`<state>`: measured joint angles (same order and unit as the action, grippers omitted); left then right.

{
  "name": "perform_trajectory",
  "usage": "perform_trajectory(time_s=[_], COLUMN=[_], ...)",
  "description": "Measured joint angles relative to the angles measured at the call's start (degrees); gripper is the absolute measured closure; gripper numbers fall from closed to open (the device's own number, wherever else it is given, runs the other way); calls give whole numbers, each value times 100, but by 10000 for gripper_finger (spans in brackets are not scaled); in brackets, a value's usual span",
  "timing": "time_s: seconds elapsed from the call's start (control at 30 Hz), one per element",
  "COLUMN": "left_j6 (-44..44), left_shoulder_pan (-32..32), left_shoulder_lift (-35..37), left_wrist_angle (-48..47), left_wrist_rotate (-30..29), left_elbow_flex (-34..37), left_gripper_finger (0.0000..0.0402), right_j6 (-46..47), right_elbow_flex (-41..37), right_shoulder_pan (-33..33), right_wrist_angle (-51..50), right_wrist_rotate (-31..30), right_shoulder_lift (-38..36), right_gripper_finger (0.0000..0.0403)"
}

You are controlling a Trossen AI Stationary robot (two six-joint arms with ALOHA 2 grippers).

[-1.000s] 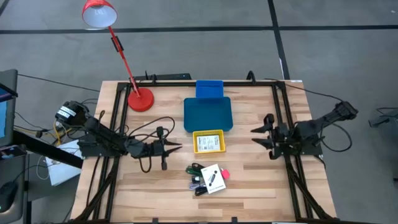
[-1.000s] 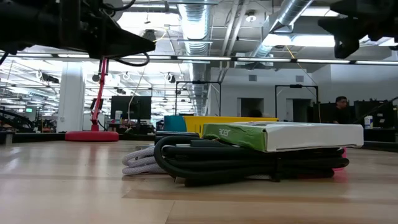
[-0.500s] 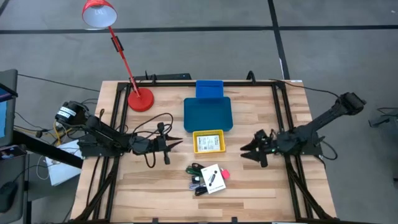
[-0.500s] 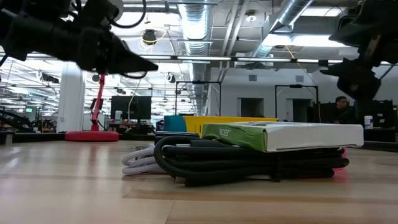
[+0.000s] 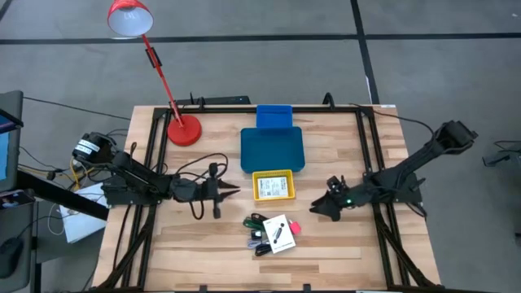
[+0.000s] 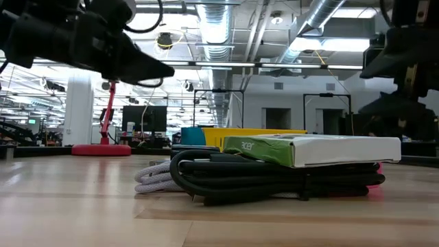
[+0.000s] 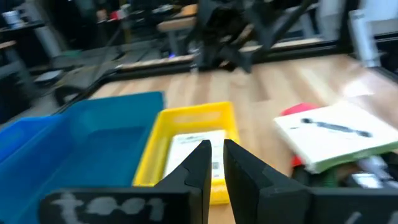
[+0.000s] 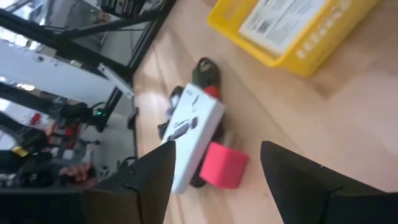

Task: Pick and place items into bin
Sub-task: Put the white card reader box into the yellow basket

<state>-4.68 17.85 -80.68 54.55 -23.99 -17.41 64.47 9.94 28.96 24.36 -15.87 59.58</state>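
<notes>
High view, tabletop [image 5: 342,248]: pile of items [image 5: 273,231] lying just in front of yellow bin [image 5: 273,185]. Right hand [image 5: 313,213] half open, near the pile's pink-red piece [image 5: 294,226]. Left hand [image 5: 234,192] pinched together, empty, beside the bin.

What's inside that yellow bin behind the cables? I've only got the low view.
Observer: The yellow bin holds a white printed card, lying flat.
Operator: Where's the right gripper aimed?
Observer: The right gripper is open, pointing at the pink-red piece from the right, not touching it.
Operator: And the left?
Observer: The left gripper is shut and empty, left of the bin.
</notes>
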Motion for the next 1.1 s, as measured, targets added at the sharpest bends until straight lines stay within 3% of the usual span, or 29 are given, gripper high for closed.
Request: perform_trajectory(time_s=[0.47, 0.83, 1.1], left_j6=[79, -71, -71], left_shoulder_pan=[42, 138, 138], left_shoulder_lift=[0, 2, 2], left_wrist_angle=[374, 355, 314], left_wrist_rotate=[1133, 1150, 1136], left_elbow_flex=[0, 0, 0], left_gripper_finger=[370, 370, 370], right_j6=[-438, -495, -755], right_elbow_flex=[948, 1589, 1956], right_shoulder_pan=[-822, -1405, -1684], right_wrist_angle=[140, 124, -223], right_wrist_rotate=[1680, 2919, 3427], right_shoulder_lift=[1497, 2434, 2865], right_gripper_finger=[172, 172, 172])
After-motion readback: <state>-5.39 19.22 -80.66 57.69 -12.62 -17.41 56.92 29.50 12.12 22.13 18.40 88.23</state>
